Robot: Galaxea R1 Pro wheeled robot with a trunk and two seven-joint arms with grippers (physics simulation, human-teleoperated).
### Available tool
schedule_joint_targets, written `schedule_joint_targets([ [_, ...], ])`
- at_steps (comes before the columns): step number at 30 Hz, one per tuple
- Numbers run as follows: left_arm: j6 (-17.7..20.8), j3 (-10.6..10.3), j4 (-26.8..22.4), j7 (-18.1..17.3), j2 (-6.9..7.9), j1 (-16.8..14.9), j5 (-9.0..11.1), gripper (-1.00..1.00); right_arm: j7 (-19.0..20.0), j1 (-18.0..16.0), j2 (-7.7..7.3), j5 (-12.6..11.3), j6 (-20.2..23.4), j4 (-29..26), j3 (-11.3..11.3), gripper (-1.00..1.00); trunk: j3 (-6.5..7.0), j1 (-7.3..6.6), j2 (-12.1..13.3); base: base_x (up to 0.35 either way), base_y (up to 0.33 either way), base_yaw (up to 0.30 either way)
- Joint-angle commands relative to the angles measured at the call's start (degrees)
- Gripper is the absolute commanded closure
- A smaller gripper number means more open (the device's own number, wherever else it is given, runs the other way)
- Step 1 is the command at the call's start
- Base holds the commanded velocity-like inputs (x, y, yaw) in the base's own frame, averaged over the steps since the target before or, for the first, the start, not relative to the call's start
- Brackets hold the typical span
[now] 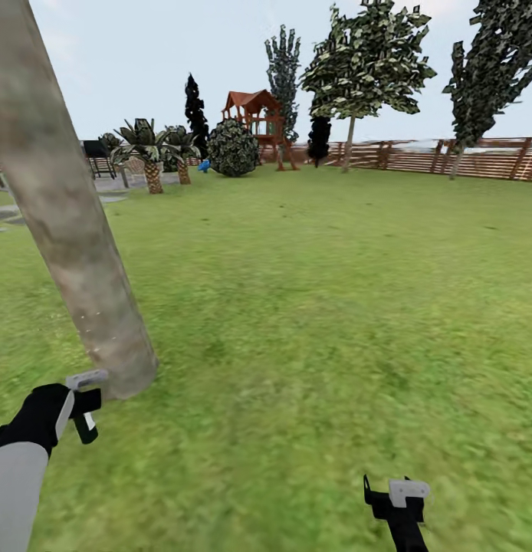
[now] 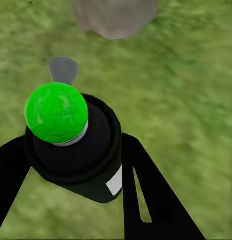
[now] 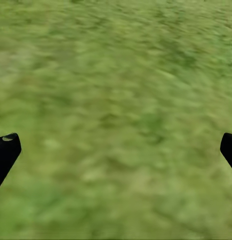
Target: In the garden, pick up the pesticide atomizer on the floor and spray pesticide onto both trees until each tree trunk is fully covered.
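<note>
We are standing on the green lawn (image 1: 320, 307) of the garden. A thick tan-grey tree trunk (image 1: 63, 207) is leaning up just in front of us on our left side. Its bottom is sitting in the grass, very near our left gripper (image 1: 83, 406).

Our left gripper is holding the pesticide atomizer (image 2: 78, 145). In the left wrist view it is a black can with a round bright green top (image 2: 55, 112) and a small white patch on its side. The black fingers (image 2: 146, 200) are sitting tight on both sides of the can, so the jaws are closed around it. Past the can we are seeing grass and the grey foot of the trunk (image 2: 114, 17), close by. A small grey shape is lying on the grass between the can and the trunk, but we cannot tell what it is.

Our right gripper (image 1: 400, 502) is hanging low over the grass on our right side, well apart from the trunk. In the right wrist view its two black fingertips (image 3: 5, 152) are sitting far apart at the edges, with grass between them. Those jaws are wide open and holding nothing.

Far off, another tall tree (image 1: 366, 69) with a slim trunk is standing near the brown wooden fence (image 1: 450, 157). We are also seeing short palms (image 1: 151, 153), a round bush (image 1: 233, 147) and a red play tower (image 1: 254, 119).
</note>
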Motion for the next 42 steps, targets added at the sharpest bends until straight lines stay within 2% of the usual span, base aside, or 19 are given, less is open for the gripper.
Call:
schedule_joint_targets([
  [1, -0.79, 0.37, 0.08, -0.54, -0.14, -0.06, -0.68, 1.00, -0.35, -0.04, 0.00, 0.61, -0.14, 0.07, -0.20, -1.00, -0.05, 0.01, -0.02, 0.264, -0.131, 0.278],
  [5, -1.83, 0.37, 0.22, -0.44, -0.38, -0.06, -0.79, 1.00, -0.31, -0.04, 0.00, 0.61, -0.14, 0.07, -0.18, -1.00, -0.05, 0.01, -0.02, 0.298, -0.046, 0.252],
  [12, -2.07, 0.23, 0.24, -0.47, -0.48, -0.06, -0.80, 1.00, -0.30, -0.04, 0.02, 0.61, -0.14, 0.07, -0.12, -1.00, -0.05, 0.01, -0.02, 0.298, -0.001, 0.025],
  [17, -2.10, 0.31, 0.22, -0.40, -0.50, 0.09, -1.03, 1.00, -0.30, -0.04, 0.03, 0.61, -0.14, 0.07, -0.11, -1.00, -0.05, 0.01, -0.02, 0.042, 0.000, 0.218],
  [19, -2.18, 0.11, -0.79, -0.63, 0.00, 0.69, -0.92, 1.00, -0.29, -0.04, 0.00, 0.61, -0.14, 0.07, -0.13, -1.00, -0.05, 0.01, -0.02, 0.002, 0.000, 0.177],
  [20, -2.00, -0.68, -0.91, -1.07, 0.02, 0.55, -1.25, 1.00, -0.23, -0.04, -0.07, 0.61, -0.14, 0.07, -0.15, -1.00, -0.05, 0.01, -0.02, 0.000, 0.000, 0.017],
  [21, -1.81, -2.44, -0.91, -1.18, -0.02, 0.46, -1.96, 1.00, -0.25, -0.04, -0.11, 0.61, -0.14, 0.03, -0.17, -1.00, -0.05, 0.01, -0.02, 0.000, 0.000, 0.009],
  [24, -0.97, -10.61, -0.86, -1.26, -0.34, -0.01, -3.62, 1.00, -0.26, -0.04, -0.13, 0.61, -0.14, -0.01, -0.20, -1.00, -0.05, 0.01, -0.02, 0.000, 0.000, 0.002],
  [25, -0.63, -11.80, -0.83, -1.26, -1.20, -0.33, -3.62, 1.00, -0.29, -0.04, -0.16, 0.61, -0.14, -0.02, -0.20, -1.00, -0.05, 0.01, -0.02, 0.000, 0.000, 0.000],
  [28, 0.64, -12.19, -0.61, -1.25, -2.20, -0.75, -3.58, 1.00, -0.30, -0.04, -0.22, 0.61, -0.14, -0.02, -0.20, -1.00, -0.05, 0.01, -0.02, 0.000, 0.000, 0.000],
  [35, 0.43, -11.85, 0.07, -0.46, -0.13, 0.55, -4.11, 1.00, -0.29, -0.04, -0.18, 0.63, -0.14, -0.02, -0.13, -1.00, -0.05, 0.01, -0.02, 0.015, 0.000, 0.000],
  [39, 0.47, -11.75, 0.08, 0.64, -0.06, 1.27, -4.14, 1.00, -0.28, -0.04, -0.18, 0.63, -0.14, -0.02, -0.12, -1.00, -0.05, 0.01, -0.02, 0.265, 0.000, 0.000],
  [42, 0.22, -11.69, 0.16, 0.98, -0.16, 3.96, -3.96, 1.00, -0.28, -0.04, -0.17, 0.61, -0.19, -0.02, -0.13, -1.00, -0.05, 0.01, -0.02, 0.148, 0.000, 0.000],
])
